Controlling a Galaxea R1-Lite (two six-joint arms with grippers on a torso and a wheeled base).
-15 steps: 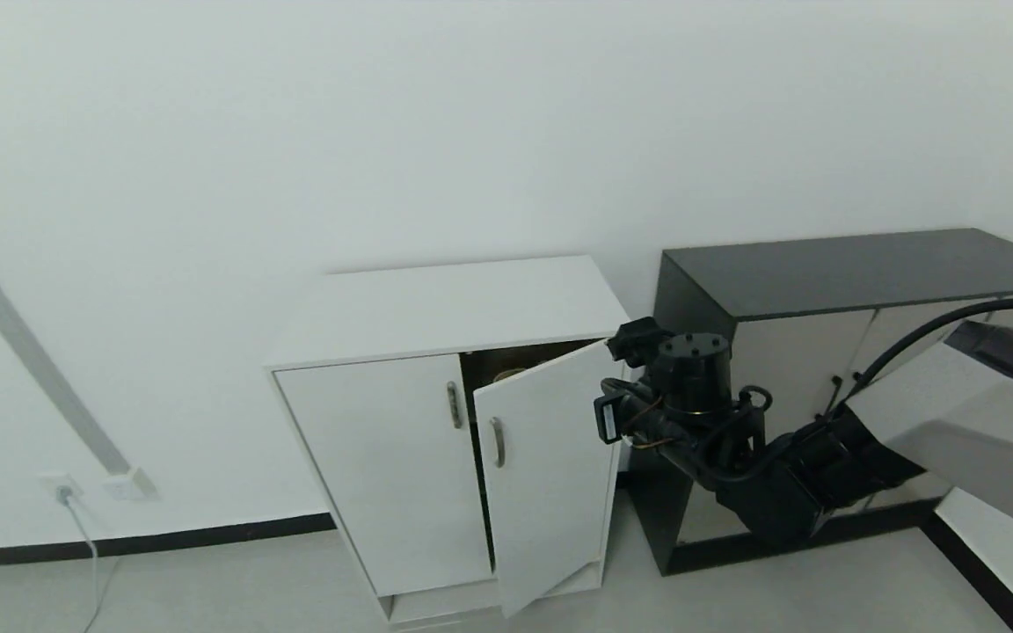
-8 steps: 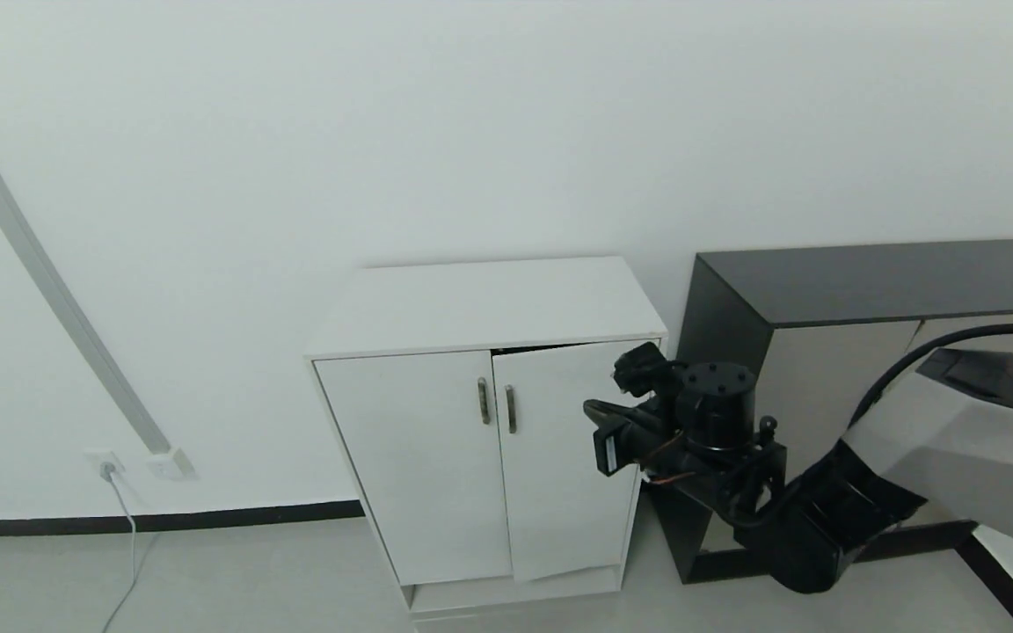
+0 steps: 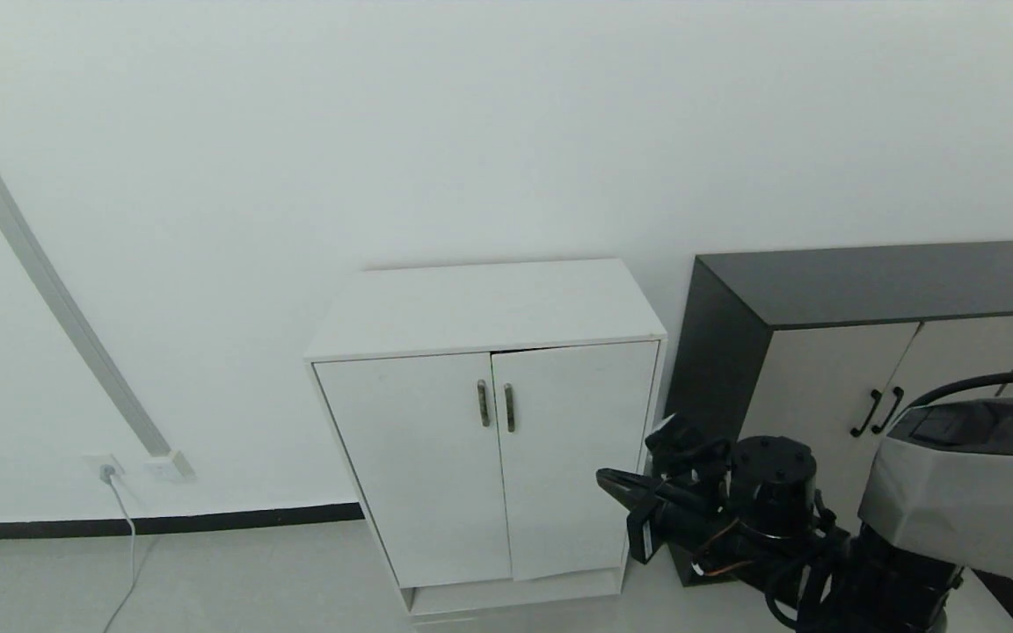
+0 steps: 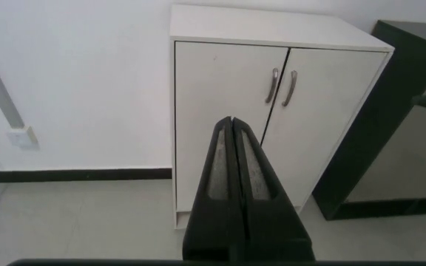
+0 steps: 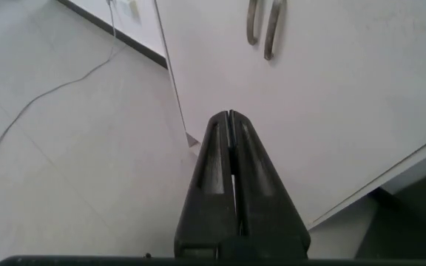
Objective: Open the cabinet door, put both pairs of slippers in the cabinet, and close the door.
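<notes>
Smooth white boxy cabinet [image 3: 484,303] sits against the wall [image 3: 471,132], both flat doors [image 3: 419,466] shut, slim metal handles [image 3: 495,405] side by side. Left jaws pressed together, pointing at it; right jaws low by its right door, also pinched.

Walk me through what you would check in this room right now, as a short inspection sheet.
Surface: pale grey floor, with the white cabinet standing on it.
Job's things: both cabinet doors look shut, with a thin dark gap above the right door; handles meet at the middle.
Clutter: nothing seen.
Grippers: left gripper shut, empty, facing the cabinet from farther back; right gripper shut, empty, low near the right door.
Cables: white cord hangs from a wall socket to the floor.
Surroundings: white wall, slanting grey strip, black skirting, dark-topped cabinet to the right.
</notes>
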